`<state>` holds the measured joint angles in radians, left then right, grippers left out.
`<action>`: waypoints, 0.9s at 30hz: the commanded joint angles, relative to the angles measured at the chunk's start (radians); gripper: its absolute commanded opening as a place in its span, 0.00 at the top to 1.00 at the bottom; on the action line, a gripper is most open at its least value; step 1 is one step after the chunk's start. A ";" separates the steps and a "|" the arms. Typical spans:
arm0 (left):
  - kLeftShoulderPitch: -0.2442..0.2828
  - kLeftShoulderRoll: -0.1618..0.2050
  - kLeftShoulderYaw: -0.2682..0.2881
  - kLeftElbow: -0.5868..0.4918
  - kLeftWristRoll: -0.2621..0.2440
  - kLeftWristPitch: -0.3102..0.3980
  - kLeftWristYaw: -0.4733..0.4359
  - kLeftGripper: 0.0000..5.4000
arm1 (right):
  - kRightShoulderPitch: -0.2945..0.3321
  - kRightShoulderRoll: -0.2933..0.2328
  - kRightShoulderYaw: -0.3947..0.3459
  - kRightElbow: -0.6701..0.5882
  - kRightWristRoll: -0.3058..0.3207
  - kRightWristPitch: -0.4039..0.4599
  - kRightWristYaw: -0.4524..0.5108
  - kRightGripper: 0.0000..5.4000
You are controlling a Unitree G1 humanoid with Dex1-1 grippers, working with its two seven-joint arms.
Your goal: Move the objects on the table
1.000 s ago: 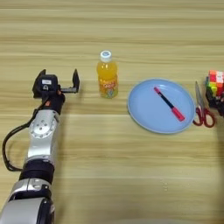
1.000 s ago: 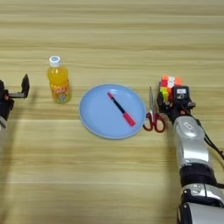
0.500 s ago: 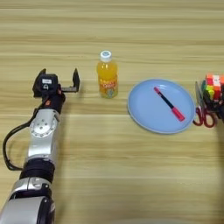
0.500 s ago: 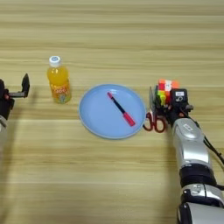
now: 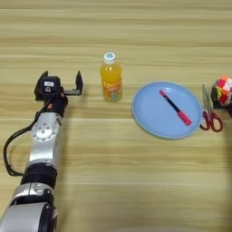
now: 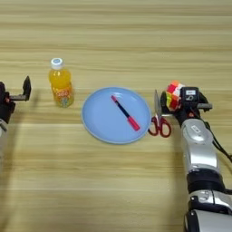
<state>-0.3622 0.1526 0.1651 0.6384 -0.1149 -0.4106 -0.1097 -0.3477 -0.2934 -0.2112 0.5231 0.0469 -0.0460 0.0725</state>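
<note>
Puzzle cube (image 6: 173,95) got lifted and tilted since a second ago, right hand (image 6: 177,100) opening by it at mid right. Table (image 5: 116,181) carries a blue plate (image 5: 154,115) with the pen (image 5: 175,107), scissors (image 6: 158,118) beside it, bottle (image 5: 111,77) upright at centre left. Left hand (image 5: 60,84) sits spread apart at left.

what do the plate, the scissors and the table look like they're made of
Plate: probably plastic, an even pale blue with a soft matte sheen; glazed ceramic is possible. Scissors: grey blades that look like metal, with glossy red handle loops, likely plastic. Table: light wood or a wood-look laminate, going by the plank lines and grain; which one is unclear.
</note>
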 commanded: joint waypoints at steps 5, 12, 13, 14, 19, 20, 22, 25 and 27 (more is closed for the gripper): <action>-0.012 0.002 0.003 0.010 0.006 -0.010 0.004 0.00 | -0.002 0.002 0.007 0.002 0.007 -0.003 0.010 0.00; -0.012 0.001 0.003 0.011 0.006 -0.014 0.004 0.00 | 0.016 0.023 0.042 -0.073 0.012 -0.092 0.065 0.00; -0.011 0.001 0.003 0.011 0.006 -0.014 0.004 0.00 | 0.022 0.024 0.050 -0.089 0.009 -0.100 0.071 0.00; -0.011 0.001 0.003 0.010 0.006 -0.014 0.004 0.00 | 0.027 0.024 0.057 -0.105 0.005 -0.108 0.076 0.00; -0.011 0.000 0.003 0.010 0.007 -0.013 0.004 0.00 | 0.059 0.022 0.107 -0.206 -0.011 -0.109 0.119 0.00; -0.011 0.000 0.004 0.011 0.007 -0.013 0.003 0.00 | 0.066 0.021 0.119 -0.231 -0.012 -0.100 0.131 0.00; -0.011 0.000 0.004 0.012 0.007 -0.014 0.003 0.00 | 0.079 0.018 0.145 -0.278 -0.020 -0.077 0.153 0.00; -0.010 -0.002 0.005 0.011 0.007 -0.015 0.002 0.00 | 0.091 0.015 0.176 -0.338 -0.021 -0.026 0.186 0.00; -0.009 -0.003 0.005 0.008 0.008 -0.015 0.002 0.00 | 0.098 0.015 0.187 -0.367 -0.014 0.009 0.206 0.00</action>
<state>-0.3651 0.1496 0.1717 0.6411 -0.1149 -0.4195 -0.1098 -0.2604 -0.2717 -0.0366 0.1900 0.0300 -0.0810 0.2562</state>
